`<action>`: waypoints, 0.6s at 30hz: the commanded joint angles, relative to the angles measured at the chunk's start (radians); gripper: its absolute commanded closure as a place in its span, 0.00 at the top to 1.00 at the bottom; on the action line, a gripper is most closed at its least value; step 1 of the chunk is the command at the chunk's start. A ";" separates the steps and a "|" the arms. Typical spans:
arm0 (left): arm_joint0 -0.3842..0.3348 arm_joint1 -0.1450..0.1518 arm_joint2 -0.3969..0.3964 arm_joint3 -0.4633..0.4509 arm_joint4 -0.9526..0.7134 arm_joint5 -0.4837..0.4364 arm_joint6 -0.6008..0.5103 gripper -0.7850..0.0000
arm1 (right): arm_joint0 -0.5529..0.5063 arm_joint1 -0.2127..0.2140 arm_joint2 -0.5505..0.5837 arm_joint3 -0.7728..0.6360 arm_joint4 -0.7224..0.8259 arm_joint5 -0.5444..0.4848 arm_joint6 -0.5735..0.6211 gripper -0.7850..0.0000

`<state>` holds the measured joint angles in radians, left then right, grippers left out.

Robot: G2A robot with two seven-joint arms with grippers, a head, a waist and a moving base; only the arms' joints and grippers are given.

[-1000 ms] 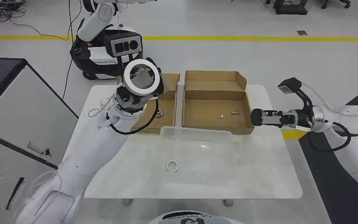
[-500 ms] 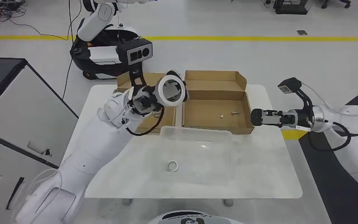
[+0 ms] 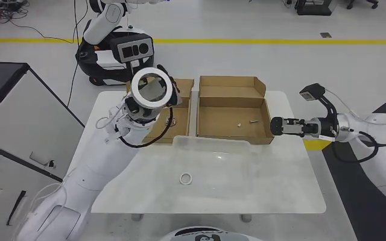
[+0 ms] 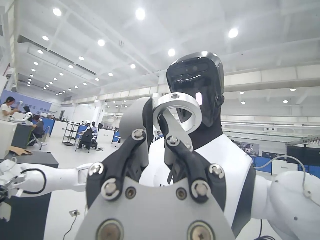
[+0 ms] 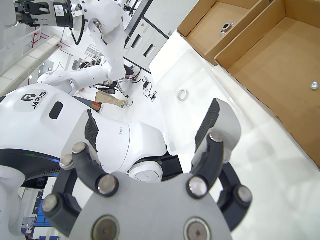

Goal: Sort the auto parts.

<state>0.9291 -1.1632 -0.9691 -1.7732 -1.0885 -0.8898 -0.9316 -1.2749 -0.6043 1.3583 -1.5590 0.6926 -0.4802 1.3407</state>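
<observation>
Showing the left gripper raised above the left cardboard box at the far left of the table, clamped on a large metal ring. One finger passes through the ring's bore and the other presses its outer wall. The ring's open face is turned up toward the top camera. The right gripper hangs at the table's right edge, just beside the right cardboard box, with its fingers spread wide. A flanged metal part lies in the left box, and two small fasteners lie in the right box. A clear tray sits nearer, holding a small ring.
</observation>
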 commanded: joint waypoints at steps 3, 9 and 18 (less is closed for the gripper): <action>0.011 -0.009 -0.028 0.023 0.055 0.035 -0.034 0.00 | 0.000 0.000 0.000 0.000 0.000 0.000 0.000 1.00; 0.010 -0.013 -0.031 0.071 0.199 0.039 -0.038 0.00 | 0.000 0.000 0.000 0.000 0.000 0.000 0.000 1.00; -0.008 -0.004 0.021 0.066 0.229 -0.010 0.011 0.00 | 0.000 0.000 0.000 0.000 0.000 0.000 0.000 1.00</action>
<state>0.9224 -1.1681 -0.9549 -1.6984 -0.8374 -0.8936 -0.9272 -1.2749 -0.6043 1.3583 -1.5590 0.6926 -0.4802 1.3407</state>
